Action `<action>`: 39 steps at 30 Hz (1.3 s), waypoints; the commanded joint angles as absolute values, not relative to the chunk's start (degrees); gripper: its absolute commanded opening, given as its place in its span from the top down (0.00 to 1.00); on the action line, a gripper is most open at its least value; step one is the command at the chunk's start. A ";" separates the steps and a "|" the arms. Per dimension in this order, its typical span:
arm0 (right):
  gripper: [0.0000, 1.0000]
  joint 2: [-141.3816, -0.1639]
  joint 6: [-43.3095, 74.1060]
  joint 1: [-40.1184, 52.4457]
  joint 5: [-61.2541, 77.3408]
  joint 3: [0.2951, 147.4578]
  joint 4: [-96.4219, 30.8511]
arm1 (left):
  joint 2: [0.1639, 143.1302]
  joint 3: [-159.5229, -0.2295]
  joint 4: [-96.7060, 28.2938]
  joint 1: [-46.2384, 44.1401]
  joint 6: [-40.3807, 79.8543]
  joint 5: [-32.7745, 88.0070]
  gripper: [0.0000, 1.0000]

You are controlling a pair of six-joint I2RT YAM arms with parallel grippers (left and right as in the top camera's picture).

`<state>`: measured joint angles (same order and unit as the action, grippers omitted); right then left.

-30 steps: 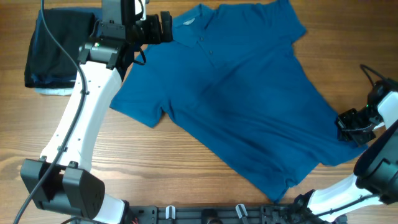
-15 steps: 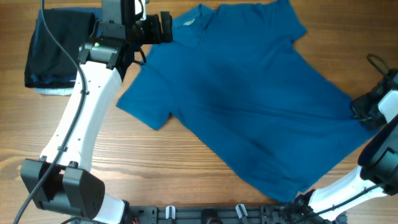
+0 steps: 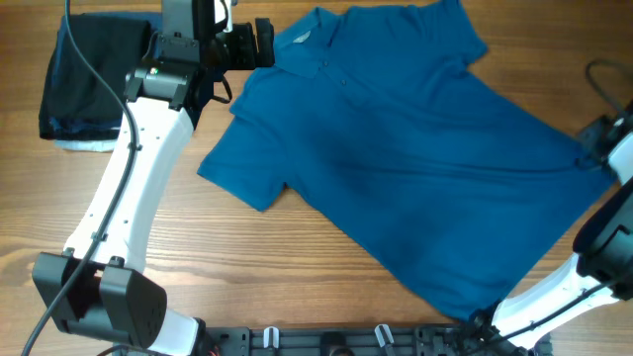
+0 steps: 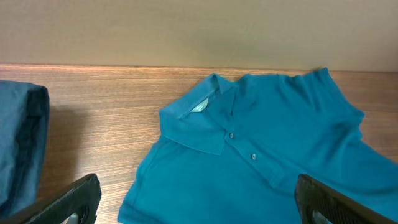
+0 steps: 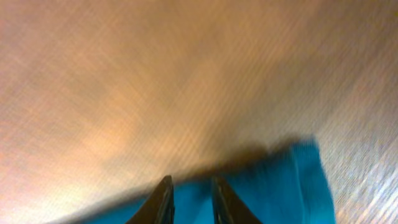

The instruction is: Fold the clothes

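The polo shirt (image 3: 415, 168) lies spread face-up across the worktop (image 3: 277, 267). My left pincer (image 3: 263, 44) hangs wide open beside the collar (image 4: 199, 121). My right pincer (image 5: 189, 183) is narrowly parted at the hem (image 5: 298, 180); I cannot tell whether it grips. I should flatten wrinkles before folding.

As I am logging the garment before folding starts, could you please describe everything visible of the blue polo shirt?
The medium-blue short-sleeved polo shirt of soft-looking fabric lies unfolded, front up, spread diagonally on the wooden table. Its collar sits at the far side, with small buttons down the placket. One sleeve points toward the near left. At its right edge the right pincer meets the fabric; a grip cannot be confirmed.
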<state>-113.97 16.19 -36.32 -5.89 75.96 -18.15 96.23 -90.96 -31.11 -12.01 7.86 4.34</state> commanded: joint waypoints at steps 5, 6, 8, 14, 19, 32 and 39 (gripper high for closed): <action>0.00 -94.41 15.68 -36.40 5.43 86.52 -30.81 | 96.53 -90.76 -30.98 -11.77 8.19 4.23 0.00; 0.01 -92.38 15.64 -36.40 5.96 86.54 -32.58 | 96.53 -90.76 -30.98 -11.77 8.19 4.23 0.00; 0.01 -89.52 15.59 -36.40 6.07 86.52 -36.67 | 96.53 -90.76 -30.89 -11.79 8.19 4.27 0.00; 0.00 -88.75 15.62 -36.40 6.07 86.35 -37.60 | 96.55 -90.76 -26.72 -11.79 8.40 5.28 0.00; 0.00 -88.75 15.59 -36.40 6.07 86.35 -37.60 | 96.66 -90.76 -23.59 -11.77 7.97 7.27 0.00; 0.00 -88.82 15.59 -36.40 6.07 86.35 -37.58 | 99.55 -90.78 -17.63 -13.85 7.99 15.29 0.00; 0.00 -88.82 15.62 -36.40 6.04 86.35 -37.58 | 104.77 -90.78 -17.43 -18.81 4.75 0.89 0.61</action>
<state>-88.29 15.94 -36.32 5.15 86.50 -37.56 100.73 -90.72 -18.52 -17.50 7.31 6.98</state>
